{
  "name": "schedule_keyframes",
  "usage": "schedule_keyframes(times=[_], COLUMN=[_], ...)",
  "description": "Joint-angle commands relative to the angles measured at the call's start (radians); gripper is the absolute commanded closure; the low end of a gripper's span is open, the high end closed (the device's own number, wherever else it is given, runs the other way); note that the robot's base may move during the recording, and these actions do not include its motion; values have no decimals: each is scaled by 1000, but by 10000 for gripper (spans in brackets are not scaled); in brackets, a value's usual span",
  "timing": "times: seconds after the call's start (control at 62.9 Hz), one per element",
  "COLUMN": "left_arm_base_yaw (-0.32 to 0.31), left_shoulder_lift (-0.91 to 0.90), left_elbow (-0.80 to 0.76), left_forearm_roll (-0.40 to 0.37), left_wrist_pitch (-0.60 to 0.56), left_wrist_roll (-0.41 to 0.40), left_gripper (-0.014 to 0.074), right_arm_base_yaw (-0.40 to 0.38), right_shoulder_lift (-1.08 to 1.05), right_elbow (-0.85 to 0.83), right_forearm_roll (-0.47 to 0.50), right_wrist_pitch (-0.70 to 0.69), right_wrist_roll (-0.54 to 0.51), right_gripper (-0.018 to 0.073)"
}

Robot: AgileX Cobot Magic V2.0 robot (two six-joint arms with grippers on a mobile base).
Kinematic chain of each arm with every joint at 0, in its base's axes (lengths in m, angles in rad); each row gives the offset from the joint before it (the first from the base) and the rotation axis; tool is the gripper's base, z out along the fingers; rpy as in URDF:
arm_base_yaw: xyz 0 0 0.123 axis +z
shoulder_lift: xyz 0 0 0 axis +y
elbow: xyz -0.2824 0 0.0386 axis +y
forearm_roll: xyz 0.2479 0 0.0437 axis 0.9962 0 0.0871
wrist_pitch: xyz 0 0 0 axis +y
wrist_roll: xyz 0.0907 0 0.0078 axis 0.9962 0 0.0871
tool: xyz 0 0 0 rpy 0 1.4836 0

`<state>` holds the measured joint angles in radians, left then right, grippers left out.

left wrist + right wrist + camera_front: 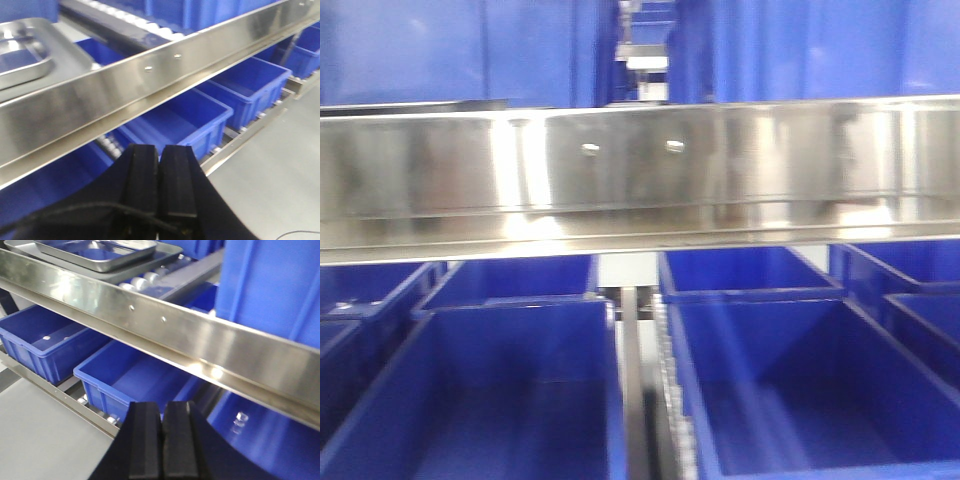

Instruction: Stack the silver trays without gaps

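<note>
Up on the roller shelf behind the steel rail, the silver trays sit nested, out of reach. Left gripper and right gripper hover below, pads pressed together, holding nothing. Judging by this, the approach hasn't begun: next comes rising over the rail and opening.

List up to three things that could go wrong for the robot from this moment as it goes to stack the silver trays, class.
1. The steel shelf rail runs between both shut grippers (left, right) and the silver trays on the upper level, so an arm reaching up might strike it.
2. A blue bin stands close beside the trays and could get knocked.
3. The front view shows no tray, so alignment may be judged poorly.
</note>
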<state>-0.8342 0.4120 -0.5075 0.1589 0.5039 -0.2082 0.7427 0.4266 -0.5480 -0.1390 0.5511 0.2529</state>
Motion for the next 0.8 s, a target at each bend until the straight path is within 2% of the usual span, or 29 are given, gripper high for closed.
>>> schedule_keyframes(times=[0.0,0.525,0.605,0.668,0.716,0.78], left_arm_base_yaw=[-7,-7,0,36,87,181], left_shoulder_lift=[11,11,19,19,11,-16], left_elbow=[-27,-27,-27,-27,-27,-21], left_forearm_roll=[0,2,-51,-70,-72,-102], left_wrist_pitch=[-88,-88,-88,-84,-86,-96], left_wrist_roll=[-4,-4,-4,8,25,110], left_gripper=[645,645,645,645,645,645], right_arm_base_yaw=[1,1,1,1,1,1], right_shoulder_lift=[7,7,7,7,7,7], right_elbow=[-27,-27,-27,-27,-27,-27], right_forearm_roll=[-19,-19,-19,-19,-19,-19], right_wrist_pitch=[-83,-83,-83,-83,-83,-83], right_wrist_roll=[-10,-10,-10,-10,-10,-10], right_gripper=[505,505,505,505,505,505])
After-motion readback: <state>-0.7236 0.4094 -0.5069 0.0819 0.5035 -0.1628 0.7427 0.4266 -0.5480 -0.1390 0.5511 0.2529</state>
